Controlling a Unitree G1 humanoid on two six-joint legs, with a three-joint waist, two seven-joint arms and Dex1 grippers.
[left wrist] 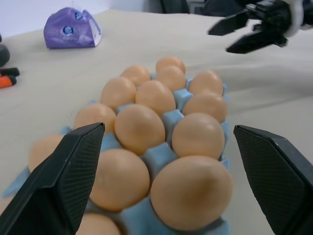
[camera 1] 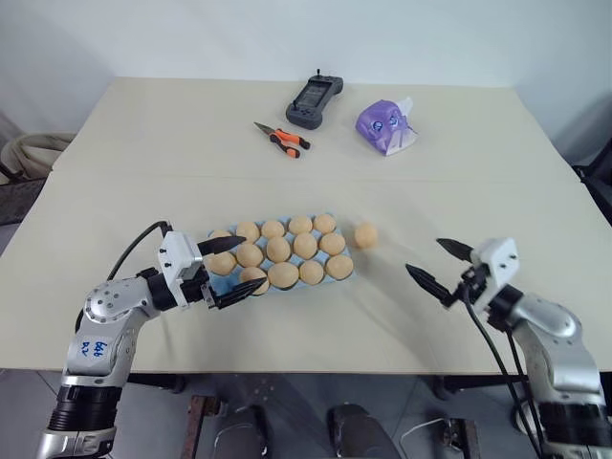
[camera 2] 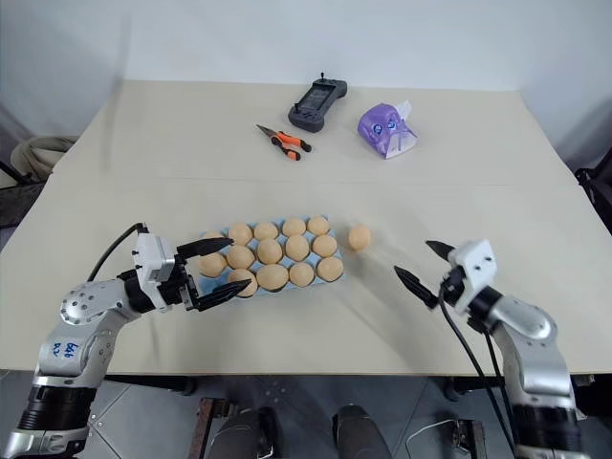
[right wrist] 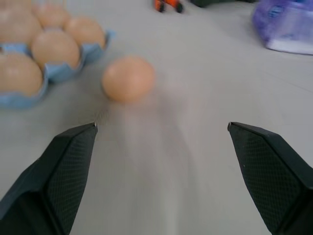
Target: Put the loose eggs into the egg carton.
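Tan egg (camera 1: 365, 235) lies loose on the table just beside the carton's (camera 1: 341, 275) right end, toward the carton's far side. Right end effector (camera 1: 439, 267) empty, fingers spread, aimed at it from nearer the right edge; left end effector (camera 1: 229, 271) gapes over the carton's left end. Step looks like approach: next, reach in and close gently.

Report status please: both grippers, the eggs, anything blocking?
Left gripper open at the egg carton's left end. Right gripper open, empty, right of the loose egg. One egg on the table beside the carton. Nothing between right gripper and egg.
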